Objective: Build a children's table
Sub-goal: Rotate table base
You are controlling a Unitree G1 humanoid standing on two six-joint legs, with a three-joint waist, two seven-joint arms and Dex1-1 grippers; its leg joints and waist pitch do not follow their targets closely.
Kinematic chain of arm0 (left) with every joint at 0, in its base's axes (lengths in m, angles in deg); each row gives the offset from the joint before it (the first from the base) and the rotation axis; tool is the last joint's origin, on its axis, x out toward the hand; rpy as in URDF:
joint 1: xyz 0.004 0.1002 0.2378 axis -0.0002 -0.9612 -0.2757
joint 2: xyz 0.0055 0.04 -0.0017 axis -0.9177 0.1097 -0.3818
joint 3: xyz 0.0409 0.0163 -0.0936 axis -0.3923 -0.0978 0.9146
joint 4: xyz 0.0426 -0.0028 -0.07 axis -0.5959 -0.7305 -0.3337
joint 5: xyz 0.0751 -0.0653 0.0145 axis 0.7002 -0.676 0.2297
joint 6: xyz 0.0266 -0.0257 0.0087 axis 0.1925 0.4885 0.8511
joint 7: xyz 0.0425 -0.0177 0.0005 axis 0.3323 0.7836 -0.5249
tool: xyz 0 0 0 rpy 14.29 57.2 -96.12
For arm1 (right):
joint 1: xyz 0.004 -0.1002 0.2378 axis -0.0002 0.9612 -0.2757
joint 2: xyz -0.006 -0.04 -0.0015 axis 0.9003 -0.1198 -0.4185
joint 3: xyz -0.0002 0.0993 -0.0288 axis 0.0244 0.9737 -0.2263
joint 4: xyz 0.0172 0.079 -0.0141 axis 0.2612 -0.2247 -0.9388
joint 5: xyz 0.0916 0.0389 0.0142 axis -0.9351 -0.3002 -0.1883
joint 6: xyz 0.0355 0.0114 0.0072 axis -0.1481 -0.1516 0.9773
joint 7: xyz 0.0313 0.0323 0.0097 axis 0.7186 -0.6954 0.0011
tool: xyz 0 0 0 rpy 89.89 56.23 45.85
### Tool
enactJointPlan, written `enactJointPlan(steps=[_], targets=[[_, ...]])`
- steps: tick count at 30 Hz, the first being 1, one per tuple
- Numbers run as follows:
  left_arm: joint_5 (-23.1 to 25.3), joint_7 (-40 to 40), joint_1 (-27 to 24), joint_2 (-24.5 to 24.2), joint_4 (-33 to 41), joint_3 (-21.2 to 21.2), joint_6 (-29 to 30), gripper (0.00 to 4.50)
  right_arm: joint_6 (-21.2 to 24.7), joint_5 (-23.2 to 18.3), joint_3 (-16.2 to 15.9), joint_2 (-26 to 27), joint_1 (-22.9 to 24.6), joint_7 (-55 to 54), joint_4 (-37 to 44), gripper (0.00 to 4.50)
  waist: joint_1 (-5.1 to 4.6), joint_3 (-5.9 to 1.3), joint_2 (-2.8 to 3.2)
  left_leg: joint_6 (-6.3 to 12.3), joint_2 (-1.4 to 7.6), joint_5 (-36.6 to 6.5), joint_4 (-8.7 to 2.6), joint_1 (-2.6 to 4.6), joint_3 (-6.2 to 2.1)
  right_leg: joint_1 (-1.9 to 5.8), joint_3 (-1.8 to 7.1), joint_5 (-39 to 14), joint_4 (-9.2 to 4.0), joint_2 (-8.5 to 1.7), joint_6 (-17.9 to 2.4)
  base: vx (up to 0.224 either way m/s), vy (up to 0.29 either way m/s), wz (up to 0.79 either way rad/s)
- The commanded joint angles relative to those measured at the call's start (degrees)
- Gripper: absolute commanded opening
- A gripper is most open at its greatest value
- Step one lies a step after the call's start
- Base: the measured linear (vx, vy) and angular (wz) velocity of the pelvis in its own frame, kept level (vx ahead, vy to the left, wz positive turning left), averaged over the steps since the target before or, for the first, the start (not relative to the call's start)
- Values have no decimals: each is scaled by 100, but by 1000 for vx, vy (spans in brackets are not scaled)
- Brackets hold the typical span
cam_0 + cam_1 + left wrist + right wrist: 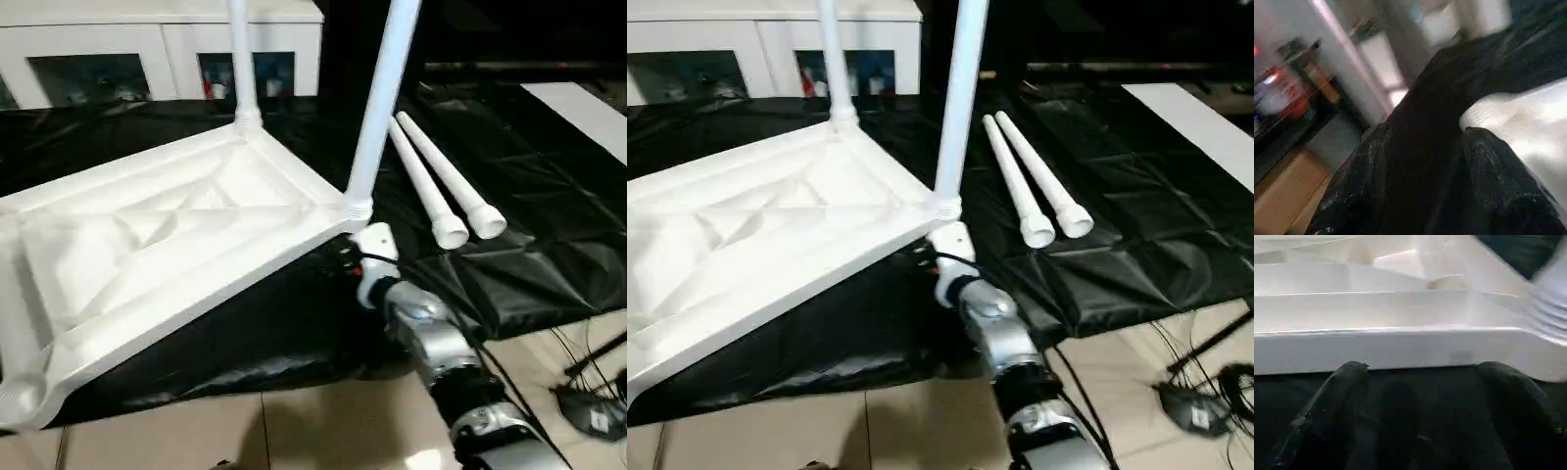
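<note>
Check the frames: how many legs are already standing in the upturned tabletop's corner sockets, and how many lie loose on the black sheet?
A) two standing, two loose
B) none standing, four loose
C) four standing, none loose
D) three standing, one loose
A: two legs rise from corner sockets of the upturned tabletop, and two loose legs lie side by side on the black sheet.

The upturned tabletop [167, 235] lies on the desk [549, 225]; two loose legs [446, 186] lie right of it; a cabinet [157, 49] stands behind.
</note>
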Motion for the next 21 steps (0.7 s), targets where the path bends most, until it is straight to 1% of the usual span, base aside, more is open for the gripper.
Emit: enactJointPlan(steps=[1,2,3,4,5,6,7,8,9,10,11,12,13,14,15,16,18,19,20,21], targets=[[26,-21,-77,-27,-108,27,206,294,79,80,37,-56,-69,-70,-106,385,-14,-327,218,-341,118,-2167,-489,255,-77,107,168,-946,-363,-160,-1040,0,0,0],[-11,82,-136,-50,-159,15,297,298,96,87,47,-53,-93,-88,-148,385,-8,-326,220,-358,115,-2187,-491,258,-75,102,171,-952,-365,-160,-1039,0,0,0],[-75,305,-184,-66,-222,-46,386,307,107,92,52,-54,-112,-96,-186,385,-2,-327,197,-371,107,-2188,-495,246,-78,108,173,-974,-368,-167,-1034,0,0,0],[-121,436,-227,-63,-233,-76,438,319,112,100,49,-54,-139,-101,-243,385,5,-329,210,-380,104,-2173,-496,235,-83,116,176,-967,-358,-172,-1030,0,0,0],[-176,698,-281,-26,-231,-182,549,329,118,111,41,-56,-167,-103,-298,385,6,-335,190,-381,105,-2136,-501,223,-87,127,176,-948,-361,-181,-1029,0,0,0],[-207,978,-336,24,-204,-304,641,336,125,130,34,-56,-200,-106,-357,385,17,-332,202,-392,107,-2116,-504,230,-91,114,178,-936,-366,-186,-1054,0,0,0],[-214,1011,-344,34,-188,-318,655,343,125,132,33,-55,-205,-107,-367,385,15,-330,213,-422,107,-2181,-511,222,-91,114,176,-933,-363,-183,-1055,0,0,0],[-327,1456,-457,182,41,-537,859,343,113,168,16,-45,-297,-125,-529,385,14,-333,206,-438,108,-2196,-512,226,-94,117,176,-929,-363,-192,-1062,0,0,0],[-355,1537,-484,205,128,-590,925,365,103,171,12,-41,-321,-125,-570,385,4,-335,185,-440,111,-2193,-518,200,-105,140,174,-919,-348,-199,-1092,0,0,0],[-456,1819,-579,283,453,-781,1177,373,63,177,-3,-29,-413,-125,-721,385,1,-347,187,-447,123,-2227,-515,218,-99,137,176,-876,-338,-206,-1116,0,0,0],[-487,2039,-679,286,694,-963,1374,376,50,183,-10,-18,-470,-126,-814,385,0,-342,187,-430,117,-2184,-511,211,-104,145,175,-857,-345,-214,-1136,0,0,0],[-510,2241,-783,275,915,-1123,1553,381,36,194,-18,-9,-524,-132,-901,385,15,-331,202,-403,127,-2232,-507,238,-87,112,177,-922,-364,-209,-1163,0,0,0],[-510,2241,-783,275,915,-1123,1553,393,36,194,-18,-9,-524,-132,-901,385,23,-322,188,-375,121,-2299,-506,230,-81,116,181,-1052,-374,-203,-1155,0,0,0],[-539,2521,-969,216,1227,-1320,1815,406,6,210,-19,8,-613,-150,-1032,385,38,-323,186,-366,119,-2322,-503,242,-75,104,184,-1106,-383,-200,-1135,0,0,0],[-549,2621,-1033,185,1324,-1370,1891,416,-5,211,-12,15,-648,-155,-1080,385,47,-327,190,-357,128,-2261,-510,218,-91,126,187,-1102,-371,-216,-1133,0,0,0],[-571,2721,-1099,147,1419,-1417,1973,420,-11,209,-2,18,-684,-157,-1123,385,66,-325,192,-368,128,-2234,-507,225,-84,117,187,-1092,-371,-211,-1116,0,0,0],[-607,2997,-1275,28,1657,-1552,2124,428,-23,218,29,24,-762,-157,-1219,385,67,-327,183,-372,116,-2180,-513,208,-90,137,182,-1060,-357,-196,-1075,0,0,0],[-652,3246,-1456,-83,1909,-1676,2199,437,-31,224,50,25,-820,-160,-1289,385,61,-325,147,-366,120,-2145,-515,206,-86,141,181,-1053,-360,-196,-1069,0,0,0],[-661,3430,-1601,-172,2126,-1767,2269,445,-53,224,64,25,-871,-163,-1363,385,62,-321,167,-365,117,-2141,-516,197,-95,144,181,-1074,-350,-197,-1059,0,0,0],[-616,3623,-1756,-279,2328,-1884,2178,445,-67,219,77,21,-913,-159,-1419,385,45,-319,165,-352,116,-2156,-520,195,-87,141,180,-1097,-360,-186,-1051,0,0,0]])
